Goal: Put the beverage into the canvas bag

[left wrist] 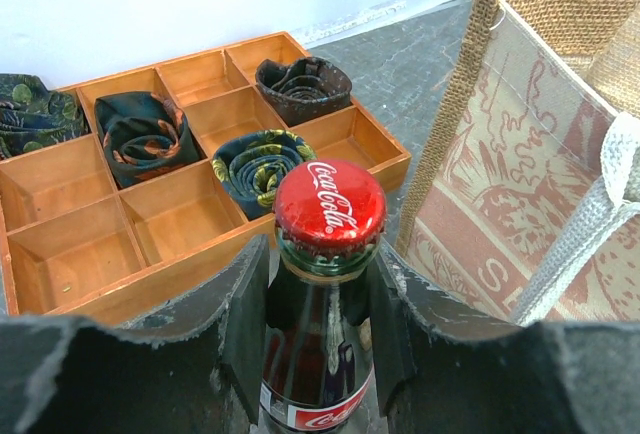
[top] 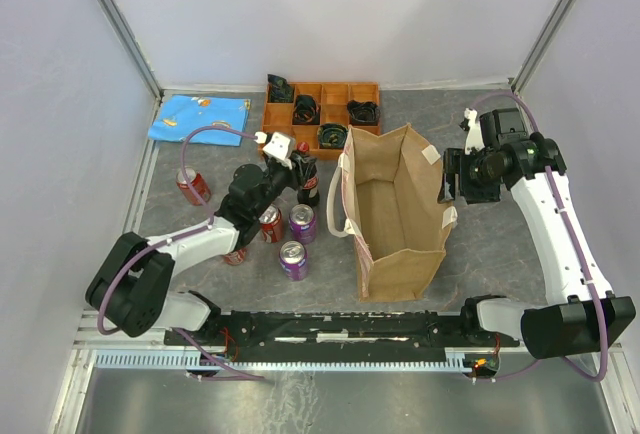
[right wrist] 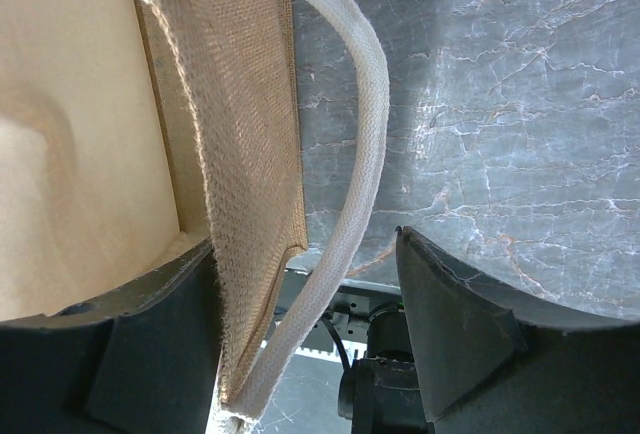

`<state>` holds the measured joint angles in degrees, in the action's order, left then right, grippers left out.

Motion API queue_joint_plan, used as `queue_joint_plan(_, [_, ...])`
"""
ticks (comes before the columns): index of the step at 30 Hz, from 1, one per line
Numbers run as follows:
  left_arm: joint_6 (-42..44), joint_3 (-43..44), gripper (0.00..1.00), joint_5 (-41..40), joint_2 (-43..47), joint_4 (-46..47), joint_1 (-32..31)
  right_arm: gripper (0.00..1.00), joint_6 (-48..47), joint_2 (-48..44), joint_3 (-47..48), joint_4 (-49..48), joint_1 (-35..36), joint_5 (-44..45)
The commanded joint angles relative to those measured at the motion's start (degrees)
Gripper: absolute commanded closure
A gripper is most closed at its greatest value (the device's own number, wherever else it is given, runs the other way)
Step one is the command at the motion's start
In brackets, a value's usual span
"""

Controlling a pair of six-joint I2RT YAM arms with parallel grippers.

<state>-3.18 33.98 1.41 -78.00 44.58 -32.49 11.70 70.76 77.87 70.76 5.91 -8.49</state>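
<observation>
The Coca-Cola bottle (left wrist: 320, 339) sits snug between the left fingers (left wrist: 240, 324); I cannot tell if they squeeze it. The right fingers (right wrist: 455, 324) are apart, with the canvas bag (right wrist: 245, 154) wall between them.

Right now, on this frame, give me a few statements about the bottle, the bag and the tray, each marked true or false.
1. The red-capped bottle stands between the fingers of the left gripper. True.
2. The canvas bag lies flat on its side. False: it stands upright with its mouth open.
3. A can sits inside the bag. False: nothing shows inside it from above; the cans stand outside, to its left.
4. The right gripper has its jaws apart on either side of the bag's wall and handle. True.
5. Every compartment of the orange tray is filled. False: several are empty.
</observation>
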Motion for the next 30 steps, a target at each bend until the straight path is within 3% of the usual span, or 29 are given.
queue_joint_plan(1, [1.02, -0.12, 0.76, -1.43, -1.08, 4.39, -0.12, 0.28, -0.61, -0.40, -0.40, -0.27, 0.28, -0.82])
queue_joint_plan(2, [0.99, 0.13, 0.65, -1.38, -1.08, 3.96, -0.14, 0.28, -0.56, -0.44, -0.57, -0.27, 0.32, -0.82])
queue_joint_plan(4, [0.98, 1.14, 0.32, -0.72, -1.16, 2.23, -0.12, 0.28, -0.63, -0.34, -0.73, -0.27, 0.33, -0.89])
queue_joint_plan(6, [1.28, 1.90, 0.12, 0.30, -1.24, 0.86, -0.12, 0.28, -0.63, -0.28, -0.76, -0.40, 0.28, -0.99])
queue_joint_plan(9, [1.80, 2.42, 0.07, 0.81, -1.41, 0.77, -0.14, 0.28, -0.50, 0.04, -0.72, -0.82, 0.33, -1.16])
queue_joint_plan(18, [2.96, 4.76, 0.08, -0.87, -3.62, 2.59, -0.12, 0.28, -0.19, 0.40, -1.09, -1.42, 0.30, -1.70])
queue_joint_plan(22, [3.00, 5.27, 0.17, -0.94, -4.80, 3.54, -0.12, 0.28, -0.19, 0.48, -1.13, -1.46, 0.28, -1.78])
queue_joint_plan(27, [2.38, 4.52, 0.72, -2.08, -5.58, 5.30, -0.16, 0.28, -0.19, 0.54, -1.24, -1.43, 0.33, -1.79])
queue_joint_plan(30, [2.21, 4.92, 0.96, -2.41, -4.78, 4.24, -0.12, 0.28, -0.22, 0.60, -1.17, -1.50, 0.32, -1.70])
